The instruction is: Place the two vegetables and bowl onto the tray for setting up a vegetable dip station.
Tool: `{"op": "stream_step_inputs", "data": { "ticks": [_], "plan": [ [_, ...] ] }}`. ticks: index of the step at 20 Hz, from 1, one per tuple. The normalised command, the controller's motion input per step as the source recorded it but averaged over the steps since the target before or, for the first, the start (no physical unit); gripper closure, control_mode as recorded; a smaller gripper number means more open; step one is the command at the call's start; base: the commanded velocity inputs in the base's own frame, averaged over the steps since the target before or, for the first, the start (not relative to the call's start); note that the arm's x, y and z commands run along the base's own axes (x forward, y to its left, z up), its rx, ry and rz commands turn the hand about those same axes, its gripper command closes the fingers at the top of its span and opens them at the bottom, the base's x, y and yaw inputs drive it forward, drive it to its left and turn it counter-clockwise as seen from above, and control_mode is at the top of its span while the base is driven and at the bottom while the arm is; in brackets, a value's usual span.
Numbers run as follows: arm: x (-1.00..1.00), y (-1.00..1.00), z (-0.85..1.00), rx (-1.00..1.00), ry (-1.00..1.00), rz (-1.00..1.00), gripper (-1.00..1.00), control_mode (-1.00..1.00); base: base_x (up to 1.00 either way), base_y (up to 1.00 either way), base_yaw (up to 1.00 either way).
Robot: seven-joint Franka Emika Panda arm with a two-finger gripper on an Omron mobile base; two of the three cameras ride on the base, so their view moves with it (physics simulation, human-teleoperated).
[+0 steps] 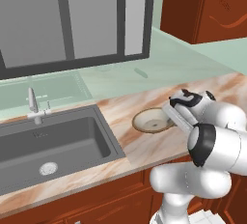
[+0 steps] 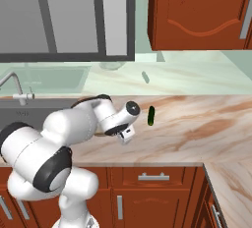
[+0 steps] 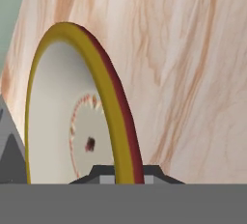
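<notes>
the marble counter (image 1: 144, 143) runs from the dark sink (image 1: 53, 146) on the left across to the corner on the right, with red-brown cabinets (image 2: 197, 11) above and below it. the white arm (image 1: 212, 146) bends over the counter's front edge, its hand reaching down beside the bowl (image 1: 150, 120).

the bowl sits on the counter just right of the sink, tan-rimmed and pale inside, with a small dark mark at its centre. in the hand view its rim (image 3: 108, 97) rises edge-on, running down between the two dark fingertips of the gripper (image 3: 124, 172). the jaws are closed narrowly on that rim, one tip on the inner side and one on the outer.

the slim dark green cucumber (image 2: 151, 116) lies on the counter to the right of the hand, apart from it and from the bowl.
</notes>
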Motion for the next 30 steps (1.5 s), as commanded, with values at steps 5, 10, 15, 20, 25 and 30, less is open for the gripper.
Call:
{"op": "stream_step_inputs", "data": {
  "ticks": [5,10,15,20,25,30],
  "plan": [
    [-0.10,0.13,0.27,0.00,0.00,0.01,1.00,-1.00,0.00,0.00,0.00],
    [-0.19,0.10,0.23,0.00,0.00,0.00,1.00,-1.00,0.00,0.00,0.00],
    [-0.21,0.11,0.15,0.02,0.00,0.00,1.00,-1.00,0.00,0.00,0.00],
    [-0.16,0.11,0.09,0.06,0.00,0.00,1.00,-1.00,0.00,0.00,0.00],
    [-0.07,0.13,0.08,0.05,0.00,0.00,1.00,-1.00,0.00,0.00,0.00],
    [0.03,0.08,0.05,0.00,0.00,0.00,1.00,-1.00,0.00,0.00,0.00]
  ]
}}
